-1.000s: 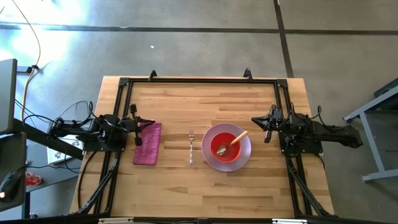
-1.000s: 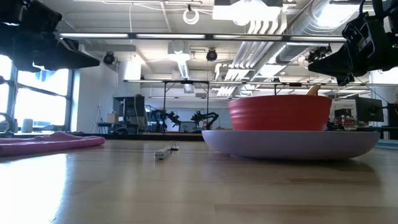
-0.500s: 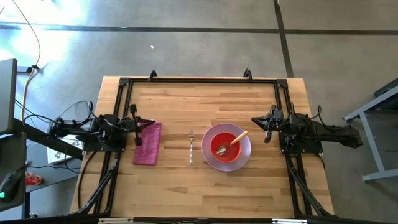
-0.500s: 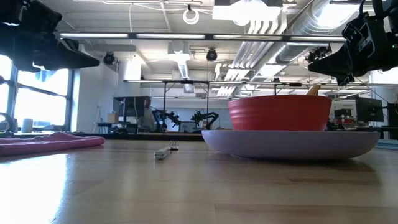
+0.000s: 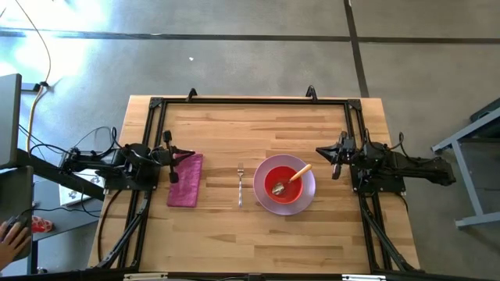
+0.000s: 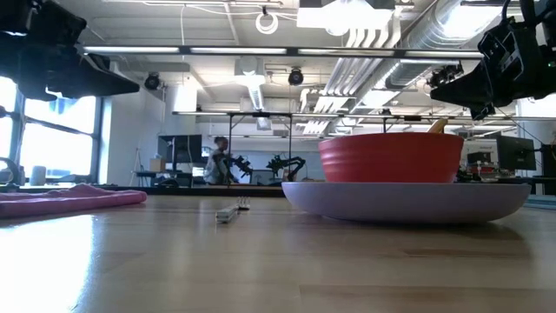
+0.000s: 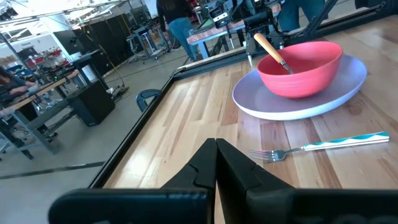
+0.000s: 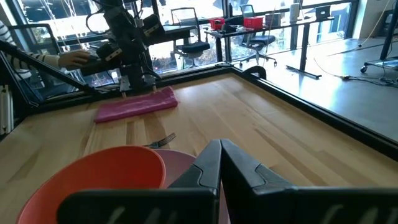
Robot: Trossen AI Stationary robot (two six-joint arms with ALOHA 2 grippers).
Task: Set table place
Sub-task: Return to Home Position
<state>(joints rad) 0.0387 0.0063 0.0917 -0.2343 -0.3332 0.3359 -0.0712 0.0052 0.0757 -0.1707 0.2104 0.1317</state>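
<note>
A pale lilac plate [image 5: 309, 195] lies right of the table's middle, and a red bowl [image 5: 280, 176] stands on it. A wooden-handled spoon [image 5: 299, 172] has its metal end in the bowl, its handle leaning on the rim. A small fork [image 5: 241, 185] lies flat left of the plate. A magenta napkin [image 5: 186, 180] lies flat farther left. My left gripper [image 5: 171, 161] hovers shut over the napkin's left edge. My right gripper [image 5: 337, 160] hovers shut to the right of the plate. Both show shut in their wrist views, the left gripper [image 7: 216, 148] and the right gripper [image 8: 220, 148].
A black metal frame [image 5: 250, 101] edges the wooden table [image 5: 250, 129], with bare wood along the far and near sides. A person's hand [image 5: 11, 235] shows on the floor side beyond the table's near left corner. People move in the room behind the table.
Both arms and all the things on the table have kept still. A person's hand has come into the high view off the near left corner, and a person has walked across the room behind the table.
</note>
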